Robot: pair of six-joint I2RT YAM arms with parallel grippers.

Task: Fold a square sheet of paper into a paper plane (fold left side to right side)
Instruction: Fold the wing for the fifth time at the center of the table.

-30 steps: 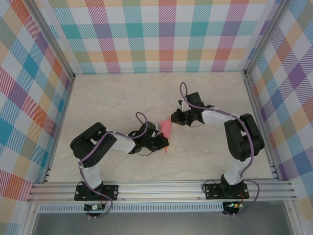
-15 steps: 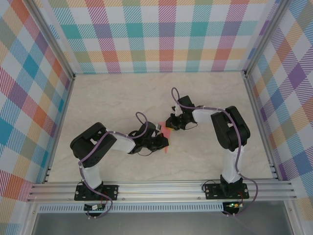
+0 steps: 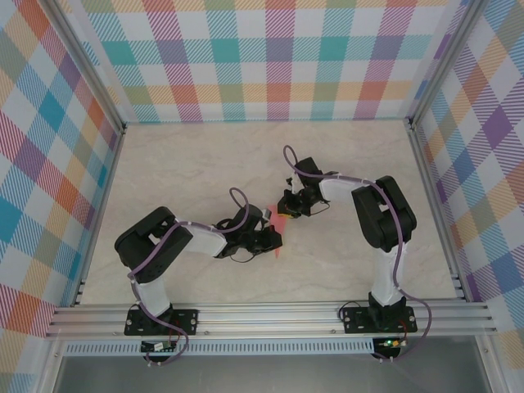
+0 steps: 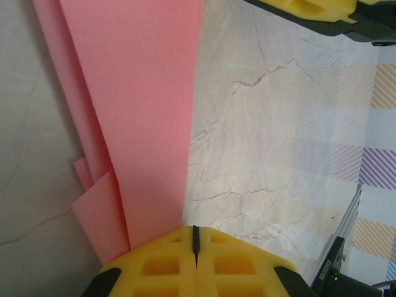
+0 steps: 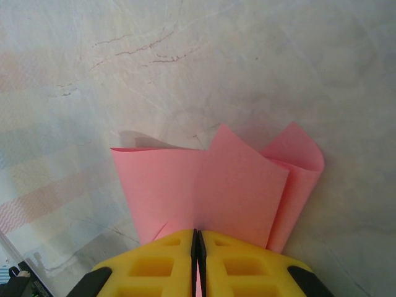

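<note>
The pink square sheet of paper (image 3: 279, 221) lies folded into a long narrow layered strip (image 4: 142, 111) on the marble table, between the two grippers. My right gripper (image 3: 285, 214) is at its far end, yellow jaws slightly open at the paper (image 5: 210, 185), whose layers fan up beyond them. My left gripper (image 3: 277, 239) is at the near end. In the left wrist view its jaws (image 4: 195, 238) are shut, and the strip's right edge runs under the left finger. The right gripper's yellow fingers (image 4: 309, 9) show at the top of that view.
Checked walls (image 3: 270, 57) close the table (image 3: 196, 164) on three sides. An aluminium rail (image 3: 270, 315) with both arm bases runs along the near edge. Open marble surface lies behind and to both sides of the arms.
The right arm has swung in, and its gripper has moved left and nearer, down toward the left gripper. Less of the pink paper shows between them. The left arm has barely moved.
</note>
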